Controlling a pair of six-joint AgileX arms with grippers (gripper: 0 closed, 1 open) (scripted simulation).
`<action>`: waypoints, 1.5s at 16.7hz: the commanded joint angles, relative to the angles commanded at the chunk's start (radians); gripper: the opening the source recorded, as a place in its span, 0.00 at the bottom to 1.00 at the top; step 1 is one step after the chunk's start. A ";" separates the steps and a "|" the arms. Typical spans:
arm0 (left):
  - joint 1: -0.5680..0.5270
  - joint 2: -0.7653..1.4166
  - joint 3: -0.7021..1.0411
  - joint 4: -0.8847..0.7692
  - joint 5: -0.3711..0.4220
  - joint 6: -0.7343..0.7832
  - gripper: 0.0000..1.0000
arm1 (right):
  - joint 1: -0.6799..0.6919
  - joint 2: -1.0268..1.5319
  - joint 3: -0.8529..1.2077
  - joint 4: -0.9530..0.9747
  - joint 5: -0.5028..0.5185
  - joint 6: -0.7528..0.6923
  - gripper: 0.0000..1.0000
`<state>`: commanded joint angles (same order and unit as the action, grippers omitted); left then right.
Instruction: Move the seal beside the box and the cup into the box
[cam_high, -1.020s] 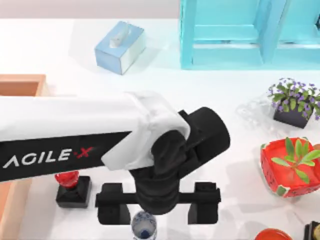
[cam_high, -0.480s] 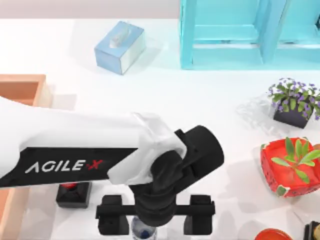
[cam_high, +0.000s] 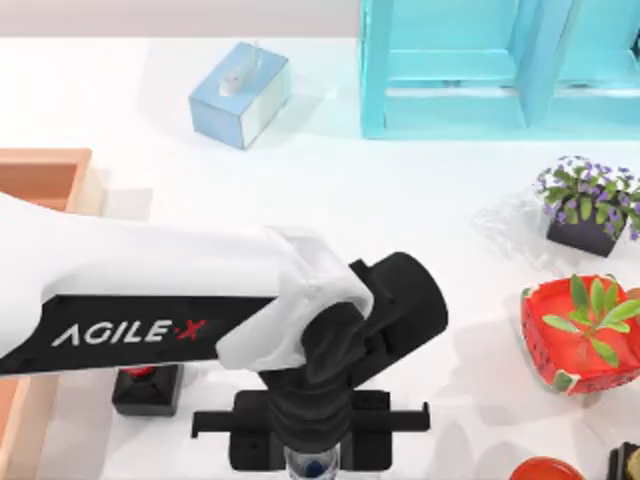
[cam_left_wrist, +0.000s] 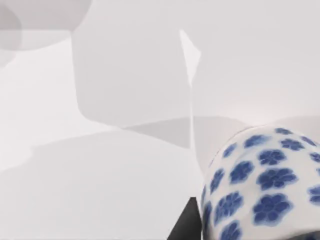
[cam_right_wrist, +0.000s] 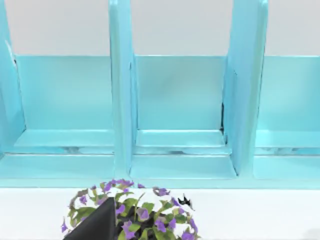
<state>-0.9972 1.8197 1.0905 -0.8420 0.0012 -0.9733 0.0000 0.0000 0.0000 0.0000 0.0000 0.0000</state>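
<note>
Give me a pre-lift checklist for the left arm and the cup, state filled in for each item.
1. Left gripper closed around the cup: ok, fingers drawn in at both sides in the top view.
2. Cup upright: cannot tell, the arm covers most of it.
3. Cup in the left wrist view: ok, close against the camera.
4. Seal apart from the gripper: ok, standing to its left.
5. Box reachable at the table's left edge: ok.
6. Firm contact on the cup: cannot tell.
</note>
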 joint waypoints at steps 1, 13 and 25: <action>0.000 0.000 0.000 0.000 0.000 0.000 0.25 | 0.000 0.000 0.000 0.000 0.000 0.000 1.00; 0.000 -0.001 0.001 0.000 0.000 0.001 0.00 | 0.000 0.000 0.000 0.000 0.000 0.000 1.00; 0.236 -0.395 -0.003 -0.391 0.000 0.230 0.00 | 0.000 0.000 0.000 0.000 0.000 0.000 1.00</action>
<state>-0.7616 1.4242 1.0880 -1.2330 0.0014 -0.7433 0.0000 0.0000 0.0000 0.0000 0.0000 0.0000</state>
